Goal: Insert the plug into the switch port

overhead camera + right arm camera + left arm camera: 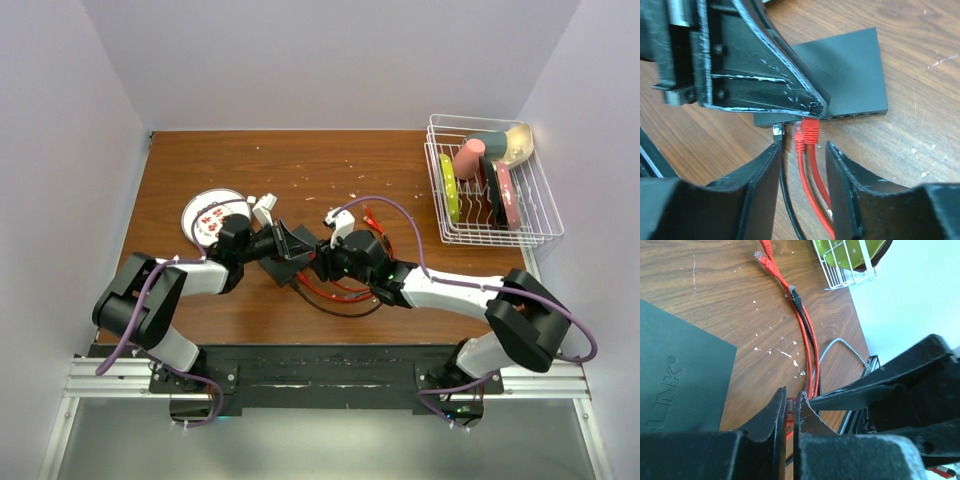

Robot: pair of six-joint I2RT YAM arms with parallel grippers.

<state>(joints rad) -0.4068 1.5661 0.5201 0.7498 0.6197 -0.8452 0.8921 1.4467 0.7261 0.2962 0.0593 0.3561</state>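
The black switch lies flat on the wooden table, its row of ports facing my right wrist camera; it also shows in the left wrist view and the top view. My left gripper is shut on a red plug, held in the air above the switch's port edge. My right gripper is open, its fingers straddling the red cables behind the plug. A second red plug and a black plug lie below it. Both grippers meet over the switch.
Red and black cables loop on the table near my right arm; their far ends lie loose. A round white plate with red dots sits at the left. A white wire rack with dishes stands at the back right.
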